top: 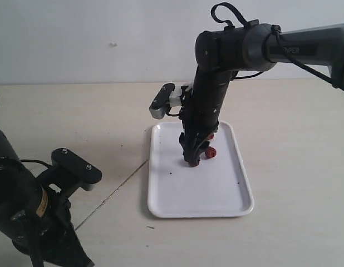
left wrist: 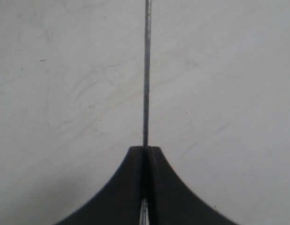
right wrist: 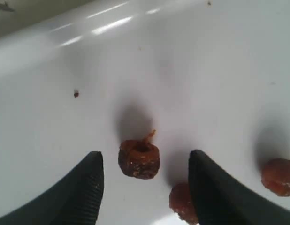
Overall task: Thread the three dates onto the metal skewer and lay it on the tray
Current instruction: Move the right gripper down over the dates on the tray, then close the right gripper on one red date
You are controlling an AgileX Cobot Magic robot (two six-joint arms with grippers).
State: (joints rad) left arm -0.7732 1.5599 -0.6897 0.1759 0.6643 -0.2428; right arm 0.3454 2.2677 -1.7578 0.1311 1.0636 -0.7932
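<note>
The white tray point(top: 216, 194) lies on the table. My right gripper point(top: 193, 158) reaches down into its far half, open. In the right wrist view one reddish-brown date point(right wrist: 139, 159) with a short stem lies on the tray point(right wrist: 182, 70) between the open fingers of my right gripper point(right wrist: 146, 153), touching neither. A second date point(right wrist: 181, 202) lies against one finger, partly hidden, and a third date point(right wrist: 278, 176) lies off to the side. Two dates point(top: 210, 152) point(top: 211, 135) show beside the gripper. My left gripper point(left wrist: 145, 149) is shut on the metal skewer point(left wrist: 146, 70), whose thin rod point(top: 113, 193) points toward the tray's near left edge.
The left arm point(top: 27, 217) fills the lower left corner, low over the beige table point(top: 294, 139). The right arm point(top: 294, 47) comes in from the upper right, and its wrist camera point(top: 162, 100) sticks out above the tray's far left corner. Small dark specks point(top: 237, 182) dot the tray.
</note>
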